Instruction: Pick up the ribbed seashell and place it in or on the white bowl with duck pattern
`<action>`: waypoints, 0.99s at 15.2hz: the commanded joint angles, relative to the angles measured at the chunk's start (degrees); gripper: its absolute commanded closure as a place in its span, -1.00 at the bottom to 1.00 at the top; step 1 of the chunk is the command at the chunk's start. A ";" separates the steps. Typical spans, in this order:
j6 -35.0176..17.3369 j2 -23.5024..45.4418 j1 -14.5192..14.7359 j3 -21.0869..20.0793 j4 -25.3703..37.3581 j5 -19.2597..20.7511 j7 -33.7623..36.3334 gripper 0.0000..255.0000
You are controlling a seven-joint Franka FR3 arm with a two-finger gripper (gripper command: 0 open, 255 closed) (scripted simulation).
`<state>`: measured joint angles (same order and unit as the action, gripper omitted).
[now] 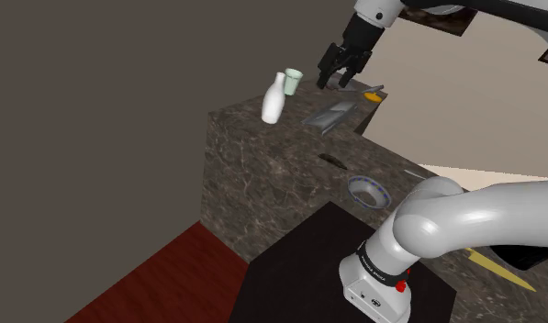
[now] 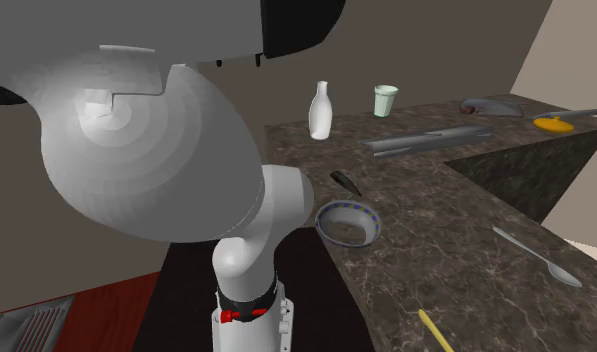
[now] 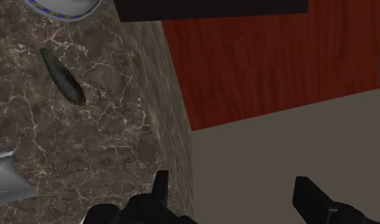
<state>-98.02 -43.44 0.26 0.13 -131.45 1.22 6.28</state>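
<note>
A dark brown marbled countertop (image 1: pixel 290 156) runs away from me above a red wood floor, with flat grey-brown walls behind it. Nearest the stand sits the white bowl with a blue patterned rim (image 1: pixel 384 194) (image 2: pixel 351 203) (image 3: pixel 55 11), upright and, as far as I can see, empty. Just beyond the bowl and apart from it lies what I take for the ribbed seashell (image 1: pixel 334 161) (image 2: pixel 346 184) (image 3: pixel 63 76): dark, slender and tapered, flat on the stone. Farther from the bowl lies a long grey flat bar (image 1: pixel 329 115) (image 2: pixel 426 142). Past that a white bottle (image 1: pixel 274 99) (image 2: pixel 321 110) and a pale green cup (image 1: pixel 292 79) (image 2: pixel 385 100) stand well apart from the bowl. The all-black two-finger gripper (image 1: pixel 338 83) (image 3: pixel 235 191) hangs high over that far end, its fingers spread with nothing between them. In the wrist view it looks down past the counter's edge, with the shell off to one side. I judge the step in hand to be the approach to the shell. To do it well, I would bring the hand toward the bowl until the shell sits midway between the fingers. Then I would turn the wrist so they straddle its narrow width rather than its length, and come straight down, very low, since it lies thin against the stone. I would close on its thickest part, minding the bowl's rim so close by.
</note>
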 commanded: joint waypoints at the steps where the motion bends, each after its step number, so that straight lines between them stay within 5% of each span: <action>1: 0.00 0.00 0.00 0.00 0.00 0.00 0.00 -1.00; 15: -17.25 2.04 -2.11 14.28 -17.88 10.28 -21.81 -1.00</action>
<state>-113.55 -42.19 -1.75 13.46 -148.33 10.74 -14.06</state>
